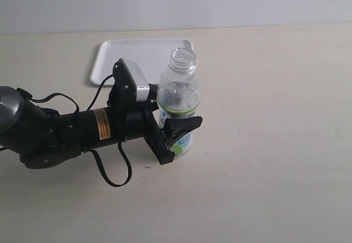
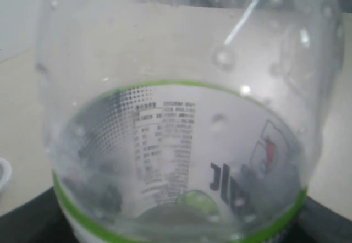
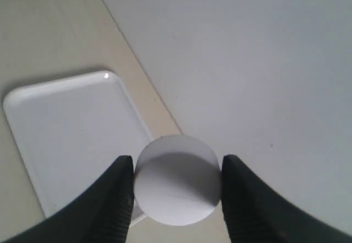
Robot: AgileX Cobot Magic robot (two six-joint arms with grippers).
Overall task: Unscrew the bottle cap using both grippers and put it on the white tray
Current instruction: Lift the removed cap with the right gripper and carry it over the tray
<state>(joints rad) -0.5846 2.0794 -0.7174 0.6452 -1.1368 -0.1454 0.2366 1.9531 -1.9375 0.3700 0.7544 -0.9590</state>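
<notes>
Cap: the cap (image 3: 177, 180) is off the bottle and sits between two black fingers (image 3: 113, 199), its flat round face toward the right wrist camera. Both fingers touch its rim.
Cap's place: it is held up off the surface. In the right wrist view it overlaps the tray's edge near a corner; whether it hangs right over the tray I cannot tell. The exterior view does not show it.
Right pincer: the right pincer (image 3: 176, 169) is pinching the cap.
Bottle: the bottle (image 1: 179, 97) is held upright a little above the surface. Its neck (image 1: 182, 60) is open with the threads bare. The plastic is clear, with droplets on the wall. A green-edged label (image 1: 181, 138) wraps the lower part.
Left pincer: the left pincer (image 1: 182, 139) is pinching the bottle at the label, one finger on each side, reaching in from the left of the exterior view. In the left wrist view the bottle (image 2: 176, 144) fills the picture, with dark finger parts at the lower corners.
Left arm: black, with a thick round body, an orange sticker (image 1: 101, 123) and a looping cable (image 1: 113, 177), lying low over the surface.
Tray: the tray (image 1: 132, 56) (image 3: 66, 122) lies flat behind the bottle, nearer the wall. It is close to the bottle but not touching it.
Surface: the surface (image 1: 264, 144) is pale beige.
Wall: the wall (image 1: 165, 1) is light grey, along the far edge.
</notes>
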